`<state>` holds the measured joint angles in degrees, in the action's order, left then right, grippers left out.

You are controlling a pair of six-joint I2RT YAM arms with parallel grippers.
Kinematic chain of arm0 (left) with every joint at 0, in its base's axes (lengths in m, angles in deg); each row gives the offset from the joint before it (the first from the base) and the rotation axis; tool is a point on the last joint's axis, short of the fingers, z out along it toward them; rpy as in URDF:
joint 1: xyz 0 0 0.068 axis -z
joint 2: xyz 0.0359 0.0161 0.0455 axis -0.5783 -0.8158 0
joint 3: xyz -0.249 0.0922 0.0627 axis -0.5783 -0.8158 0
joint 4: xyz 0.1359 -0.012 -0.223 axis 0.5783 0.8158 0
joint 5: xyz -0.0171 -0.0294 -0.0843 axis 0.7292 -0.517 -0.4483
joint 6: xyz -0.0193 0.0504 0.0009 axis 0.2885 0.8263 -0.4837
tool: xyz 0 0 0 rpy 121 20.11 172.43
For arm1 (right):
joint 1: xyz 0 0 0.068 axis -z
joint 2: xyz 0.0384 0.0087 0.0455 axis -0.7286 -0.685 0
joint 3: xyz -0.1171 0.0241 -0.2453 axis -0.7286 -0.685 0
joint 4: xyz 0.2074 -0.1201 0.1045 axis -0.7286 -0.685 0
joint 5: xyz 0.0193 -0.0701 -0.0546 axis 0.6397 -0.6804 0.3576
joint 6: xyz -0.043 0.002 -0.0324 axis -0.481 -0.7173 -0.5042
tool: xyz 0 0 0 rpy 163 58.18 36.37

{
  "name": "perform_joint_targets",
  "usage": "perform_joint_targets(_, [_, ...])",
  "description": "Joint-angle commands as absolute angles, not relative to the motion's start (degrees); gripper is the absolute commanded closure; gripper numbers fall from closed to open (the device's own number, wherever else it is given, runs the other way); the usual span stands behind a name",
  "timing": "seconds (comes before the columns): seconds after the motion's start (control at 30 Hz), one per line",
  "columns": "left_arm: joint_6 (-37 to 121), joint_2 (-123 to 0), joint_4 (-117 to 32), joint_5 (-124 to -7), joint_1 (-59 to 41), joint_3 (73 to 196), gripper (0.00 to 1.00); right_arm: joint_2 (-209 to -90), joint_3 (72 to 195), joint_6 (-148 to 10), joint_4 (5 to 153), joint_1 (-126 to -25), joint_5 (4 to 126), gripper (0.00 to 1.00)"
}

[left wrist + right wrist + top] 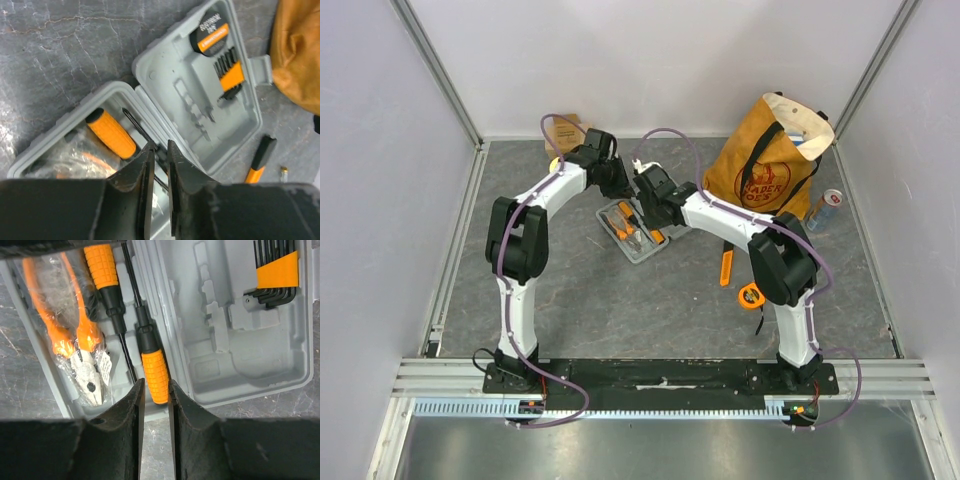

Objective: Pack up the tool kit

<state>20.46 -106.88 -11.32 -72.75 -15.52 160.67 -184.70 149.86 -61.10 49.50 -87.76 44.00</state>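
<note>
— Since it matters most, where is the tool kit point(638, 232)?
— Lying open on the grey worktop point(650, 310), near the tote bag point(760, 170), with pliers point(82, 340) and screwdrivers in its tray.
— The left fingers point(142, 172)?
— Narrowly parted over a black screwdriver shaft point(134, 122); gripping or not, I cannot tell.
— The right fingers point(131, 410)?
— Their tips flank an orange screwdriver handle point(154, 376); whether they grip it, I cannot tell.
</note>
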Motion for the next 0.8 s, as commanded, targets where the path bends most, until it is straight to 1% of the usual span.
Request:
perform_joint_targets(0.0, [18.34,-110.53,-12.43,-66.92,-14.50,165.34,0.80,-187.01,152.05,-60.70,51.63,-86.58,47.12,0.70])
perform_joint_targets(0.13, [16.76,-111.59,-11.37,-63.40,-14.15,165.35,0.81,-188.77,152.75,-61.05,51.72,-86.14,48.88,0.71])
perform_joint_targets(0.27, [16.32,-112.30,-11.37,-62.25,-13.80,165.96,0.81,-190.53,152.93,-61.49,52.07,-86.05,50.03,0.71])
perform_joint_targets(0.47, [16.06,-114.32,-9.62,-60.76,-13.45,167.90,0.82,-191.68,152.67,-61.23,52.16,-86.05,50.91,0.75])
perform_joint_targets(0.77, [16.14,-117.22,-7.07,-59.35,-12.66,169.57,0.86,-191.50,151.88,-61.05,52.16,-86.05,50.73,0.76])
